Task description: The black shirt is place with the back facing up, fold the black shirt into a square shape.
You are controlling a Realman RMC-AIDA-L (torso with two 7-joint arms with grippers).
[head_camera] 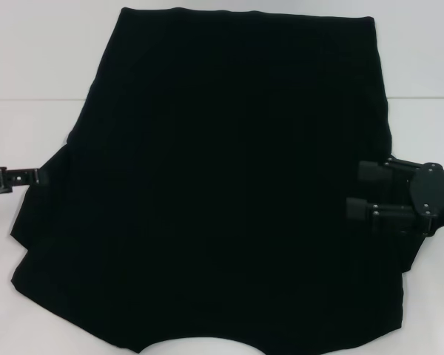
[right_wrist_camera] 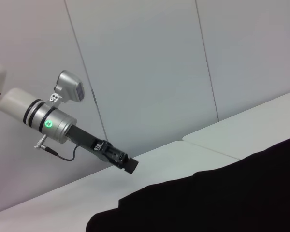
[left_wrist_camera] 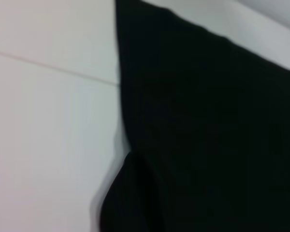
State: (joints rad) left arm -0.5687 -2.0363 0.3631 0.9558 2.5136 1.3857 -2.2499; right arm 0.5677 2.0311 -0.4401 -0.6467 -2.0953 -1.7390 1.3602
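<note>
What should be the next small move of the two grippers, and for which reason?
Probably the left should close in on the cloth edge and the right stay still. The plain matte black fabric shirt lies spread flat on the white table, unfolded. The left gripper sits at its left edge, the right gripper, fingers apart, over its right edge; neither holds cloth.

bare white table (head_camera: 29, 296) lies open left of the black shirt (head_camera: 222, 192); its right edge carries the right hand (head_camera: 355, 194).

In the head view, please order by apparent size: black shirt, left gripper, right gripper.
1. black shirt, by far the largest.
2. right gripper.
3. left gripper, though cut off by the picture edge, so unsure.
</note>
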